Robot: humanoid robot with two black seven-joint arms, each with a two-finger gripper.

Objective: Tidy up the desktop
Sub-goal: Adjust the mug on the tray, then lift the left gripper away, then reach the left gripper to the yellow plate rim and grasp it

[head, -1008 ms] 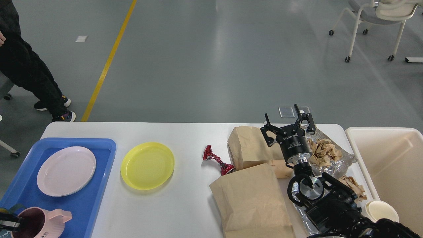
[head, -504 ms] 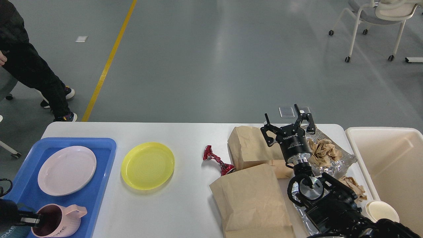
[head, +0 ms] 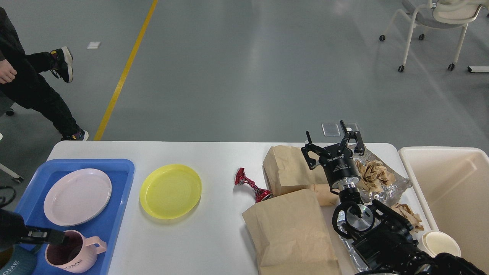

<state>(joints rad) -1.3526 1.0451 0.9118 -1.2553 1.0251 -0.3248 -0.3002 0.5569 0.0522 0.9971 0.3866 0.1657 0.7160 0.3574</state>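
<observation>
The white desktop (head: 221,233) holds a yellow plate (head: 170,191), a crushed red can (head: 251,185), two brown paper bags (head: 290,170) (head: 294,233), and crumpled brown paper (head: 372,172) on foil (head: 387,193). My left gripper (head: 57,237) comes in at the bottom left. It is shut on the rim of a pink mug (head: 74,254), which stands in the blue tray (head: 118,168). My right gripper (head: 331,142) is open and empty. It points away from me above the far paper bag and the foil.
A pink plate (head: 77,196) lies in the tray. A teal mug (head: 13,263) shows at the bottom left corner. A beige bin (head: 450,191) stands off the table's right end, with a paper cup (head: 441,243) by it. A person (head: 26,88) walks at far left.
My left gripper has moved right and away from me with the pink mug, further into the tray. The right arm has not moved. The person at far left has lifted a foot.
</observation>
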